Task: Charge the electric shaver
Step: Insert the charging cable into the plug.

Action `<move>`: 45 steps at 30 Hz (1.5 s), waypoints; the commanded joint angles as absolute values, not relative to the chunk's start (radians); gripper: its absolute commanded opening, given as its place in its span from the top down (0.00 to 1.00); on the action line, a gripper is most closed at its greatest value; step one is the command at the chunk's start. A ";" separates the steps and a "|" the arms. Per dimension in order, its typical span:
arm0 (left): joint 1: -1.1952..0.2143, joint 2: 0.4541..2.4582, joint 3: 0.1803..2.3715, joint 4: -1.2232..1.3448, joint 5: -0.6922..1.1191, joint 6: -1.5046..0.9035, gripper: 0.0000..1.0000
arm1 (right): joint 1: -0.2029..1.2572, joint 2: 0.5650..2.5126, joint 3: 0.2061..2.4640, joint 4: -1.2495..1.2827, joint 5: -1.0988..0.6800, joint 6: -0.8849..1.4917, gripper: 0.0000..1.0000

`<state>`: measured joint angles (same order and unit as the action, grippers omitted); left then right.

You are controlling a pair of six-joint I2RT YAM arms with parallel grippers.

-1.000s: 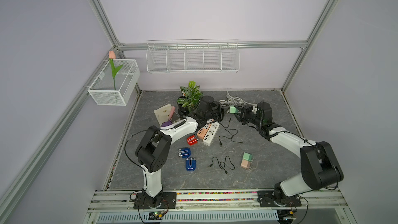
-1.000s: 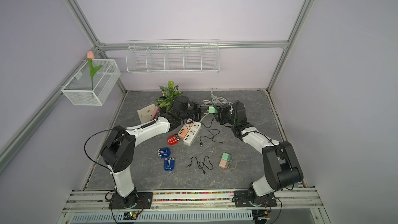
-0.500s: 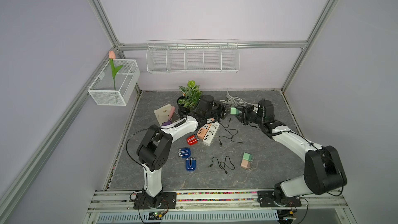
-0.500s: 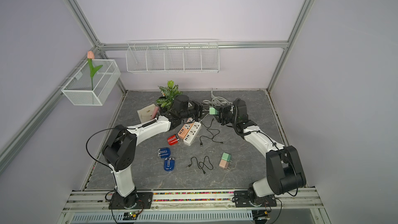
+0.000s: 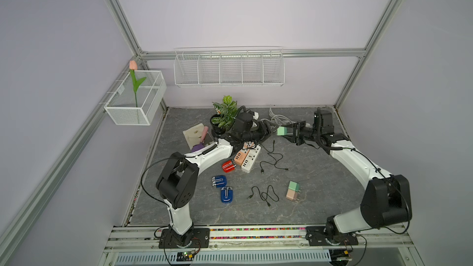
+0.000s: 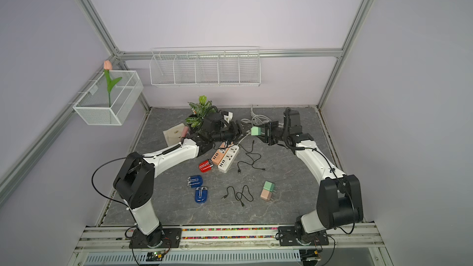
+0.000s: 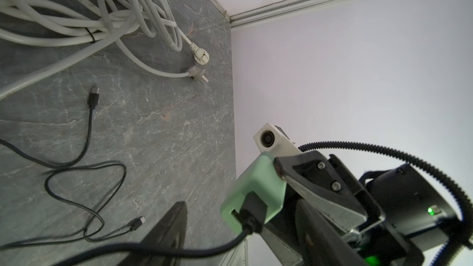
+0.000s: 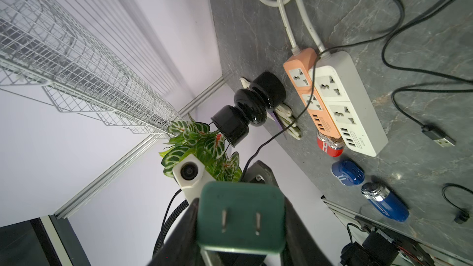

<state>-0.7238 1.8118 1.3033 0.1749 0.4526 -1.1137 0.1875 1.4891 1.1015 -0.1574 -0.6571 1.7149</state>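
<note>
Right gripper (image 5: 291,132) around one green adapter (image 5: 281,131); two blue shavers (image 5: 219,181), one red shaver (image 5: 228,166)

The worktop (image 5: 320,188) is dark grey stone with pale veins. The mint-green charger plug (image 5: 281,131) has a black cable (image 7: 252,212) in it. At the centre, a peach-orange power strip (image 5: 242,155) lies beside a white power strip (image 5: 253,158). Left of them are a red shaver (image 5: 229,166) and, nearer, blue shavers (image 5: 219,181) striped in silver. The far plant (image 5: 226,113) has green, white-veined leaves flecked with red, in a black pot (image 5: 216,125). Near right are a green plug (image 5: 294,186) and a pink plug (image 5: 291,195).
</note>
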 commanded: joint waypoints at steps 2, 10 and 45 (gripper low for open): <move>-0.754 1.812 1.295 0.244 0.442 -0.937 0.37 | 0.178 1.502 1.112 -0.211 -0.718 1.732 0.93; -0.760 1.839 1.290 0.300 0.444 -0.901 0.50 | 0.174 1.506 1.095 -0.156 -0.754 1.785 0.94; -0.772 1.751 1.327 0.173 0.345 -0.898 1.00 | 0.167 1.461 1.074 -0.124 -0.699 1.721 0.06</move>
<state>-0.7681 1.8172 1.2919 0.2249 0.3958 -0.9058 0.1669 1.5028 1.0515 -0.0593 -0.7338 1.7855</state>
